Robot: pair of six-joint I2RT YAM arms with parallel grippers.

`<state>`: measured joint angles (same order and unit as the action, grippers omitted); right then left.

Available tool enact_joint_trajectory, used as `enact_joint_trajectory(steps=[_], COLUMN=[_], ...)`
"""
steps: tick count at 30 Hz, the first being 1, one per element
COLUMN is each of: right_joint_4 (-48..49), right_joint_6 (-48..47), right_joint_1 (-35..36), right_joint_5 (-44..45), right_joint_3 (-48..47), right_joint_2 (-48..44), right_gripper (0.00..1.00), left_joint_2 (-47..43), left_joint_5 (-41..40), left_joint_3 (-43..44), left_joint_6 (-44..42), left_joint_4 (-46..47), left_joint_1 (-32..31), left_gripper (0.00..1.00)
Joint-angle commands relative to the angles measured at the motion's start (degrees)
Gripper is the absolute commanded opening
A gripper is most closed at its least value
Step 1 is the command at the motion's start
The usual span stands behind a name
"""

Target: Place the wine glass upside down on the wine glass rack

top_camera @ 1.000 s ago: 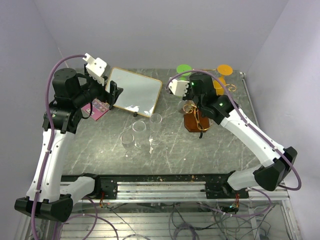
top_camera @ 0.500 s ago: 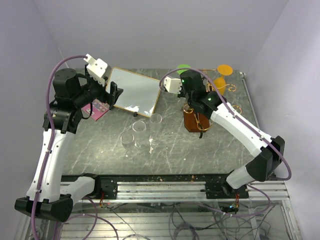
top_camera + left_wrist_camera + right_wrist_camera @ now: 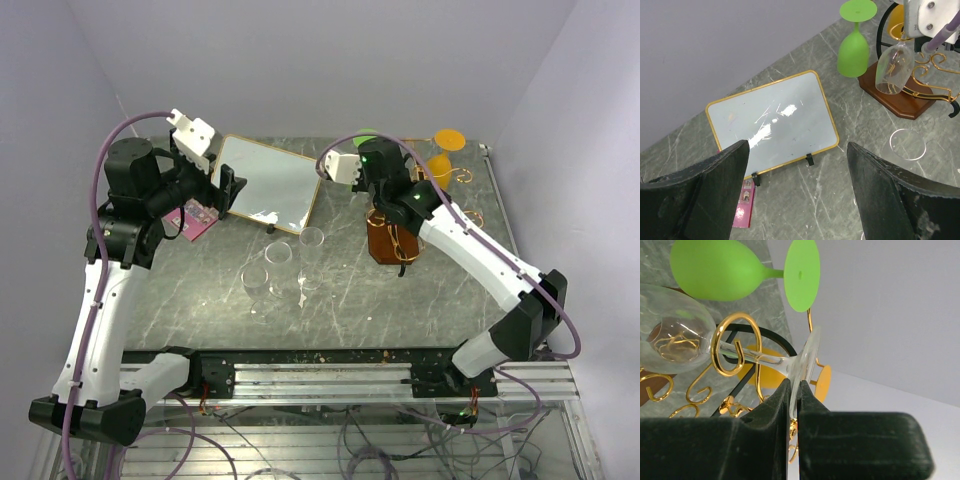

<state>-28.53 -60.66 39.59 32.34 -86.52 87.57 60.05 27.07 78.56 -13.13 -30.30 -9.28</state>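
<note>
Our right pincer (image 3: 794, 390), clamped shut on the wine glass (image 3: 675, 335) foot, has shifted toward the upper left; the stem now threads the rack (image 3: 385, 245) curl.

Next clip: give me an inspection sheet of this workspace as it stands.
Surface: grey veined table.
Job's things: clear wine glass bowl-down, stem in a gold curl of the wine glass rack; green glass and orange glass foot-up there too.
Clutter: white framed board, pink card, loose clear glasses.
Grippers: left gripper open, empty; right gripper fingers shut on the wine glass's foot.
Cables: purple cables along both arms; wires under the front rail.
Surroundings: plain walls.
</note>
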Motion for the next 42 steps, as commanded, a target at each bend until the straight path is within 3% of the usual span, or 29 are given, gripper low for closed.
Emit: enact_joint_trajectory(steps=[1, 42], right_joint_4=[3.0, -2.7], right_joint_6=[0.3, 0.5], right_joint_1=[0.7, 3.7], right_joint_5=[-0.8, -4.6], right_joint_3=[-2.3, 1.8], right_joint_2=[0.4, -1.4], right_gripper=[0.00, 0.04], left_joint_2=[-1.1, -1.9], left_joint_5=[1.2, -1.1], left_joint_3=[-0.5, -1.9], left_joint_6=[-0.7, -2.2], left_joint_4=[0.0, -0.4], left_joint_1=[-0.3, -0.3], left_gripper=[0.89, 0.90])
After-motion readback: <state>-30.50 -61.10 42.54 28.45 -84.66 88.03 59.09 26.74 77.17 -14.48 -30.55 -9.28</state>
